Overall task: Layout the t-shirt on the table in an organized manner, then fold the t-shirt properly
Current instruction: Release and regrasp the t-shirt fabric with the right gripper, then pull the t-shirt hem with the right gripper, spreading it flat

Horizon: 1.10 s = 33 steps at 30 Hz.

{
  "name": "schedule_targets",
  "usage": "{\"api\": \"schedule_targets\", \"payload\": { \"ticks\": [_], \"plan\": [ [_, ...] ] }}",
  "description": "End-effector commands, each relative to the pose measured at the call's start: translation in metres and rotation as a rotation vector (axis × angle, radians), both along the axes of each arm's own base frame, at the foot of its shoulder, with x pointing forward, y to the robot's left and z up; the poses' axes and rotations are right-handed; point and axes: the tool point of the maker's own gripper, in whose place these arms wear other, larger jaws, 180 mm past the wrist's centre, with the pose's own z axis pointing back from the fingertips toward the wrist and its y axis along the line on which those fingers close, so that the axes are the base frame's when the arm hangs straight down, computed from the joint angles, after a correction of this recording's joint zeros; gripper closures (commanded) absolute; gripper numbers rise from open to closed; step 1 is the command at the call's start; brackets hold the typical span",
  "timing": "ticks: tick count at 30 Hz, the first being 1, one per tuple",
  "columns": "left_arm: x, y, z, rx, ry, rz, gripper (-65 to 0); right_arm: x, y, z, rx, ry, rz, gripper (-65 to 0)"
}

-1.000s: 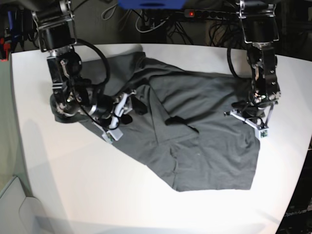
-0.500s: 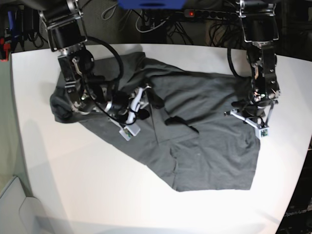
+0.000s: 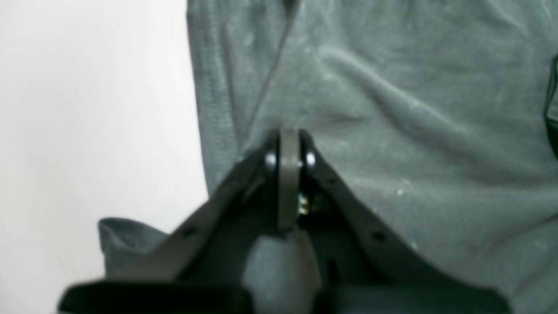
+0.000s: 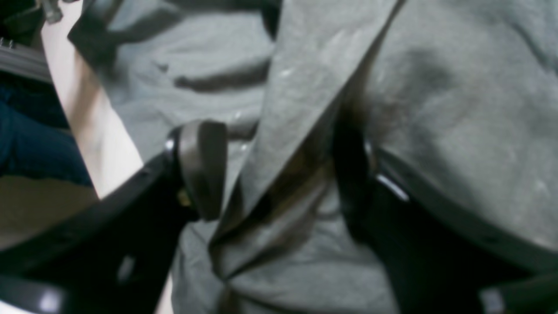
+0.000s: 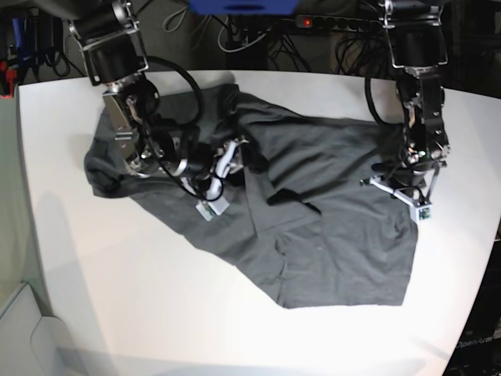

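Observation:
The dark grey t-shirt [image 5: 329, 211] lies spread and wrinkled across the white table [image 5: 156, 298], with folds bunched at its middle and left. My right gripper [image 5: 239, 153] is low over the shirt's upper middle. In the right wrist view this gripper [image 4: 274, 174] is open, and a raised fold of the t-shirt [image 4: 301, 87] lies between its fingers [image 4: 202, 168]. My left gripper [image 5: 403, 174] stands upright on the shirt's right part. In the left wrist view it [image 3: 282, 144] is shut, its tips against the t-shirt [image 3: 392, 109] near the cloth's edge.
A power strip with a red light [image 5: 344, 22] and cables lie behind the table's far edge. A blue object [image 5: 243, 6] sits at the top. The table's left edge drops off beside a pale surface [image 5: 16, 329].
My right arm has moved right across the shirt toward its middle fold, and its jaws have narrowed slightly. The cloth on the left has shifted. The left arm has stayed still.

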Motion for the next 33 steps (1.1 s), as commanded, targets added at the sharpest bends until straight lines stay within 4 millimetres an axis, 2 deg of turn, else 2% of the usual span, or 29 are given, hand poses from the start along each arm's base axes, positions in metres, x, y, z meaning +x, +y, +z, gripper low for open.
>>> {"api": "schedule_targets", "payload": {
  "ticks": [1,5,6,11,13,17,26,29,33],
  "plan": [
    [0.008,0.012,0.013,0.030,-0.030,0.004,-0.1,0.011,0.001,0.013,0.022,-0.040,-0.008,-28.0],
    [0.007,0.020,0.015,0.048,-0.029,0.006,-0.1,0.025,0.001,0.024,0.020,-0.071,-0.008,-2.7],
    [0.006,0.021,0.015,0.050,-0.027,0.007,-0.1,0.028,0.001,0.026,0.020,-0.078,-0.007,0.0],
    [0.000,0.021,0.009,0.049,-0.010,0.005,-0.1,0.054,-0.006,0.048,0.012,-0.145,-0.017,0.0],
    [-0.002,0.021,0.007,0.049,-0.006,0.004,-0.1,0.068,-0.019,0.058,-0.015,-0.180,-0.024,0.0],
    [-0.011,0.021,0.000,0.050,0.014,0.003,-0.1,0.101,-0.037,0.090,-0.052,-0.273,-0.035,0.0],
    [-0.016,0.029,0.001,0.070,0.021,0.003,-0.1,0.163,-0.087,0.162,-0.099,-0.432,-0.127,0.0],
    [-0.017,0.029,0.001,0.071,0.021,0.003,-0.1,0.189,-0.107,0.177,-0.086,-0.428,-0.194,0.0],
    [-0.027,0.029,-0.006,0.073,0.044,0.002,-0.1,0.222,-0.136,0.181,-0.027,-0.422,-0.314,0.0]
  ]
}}
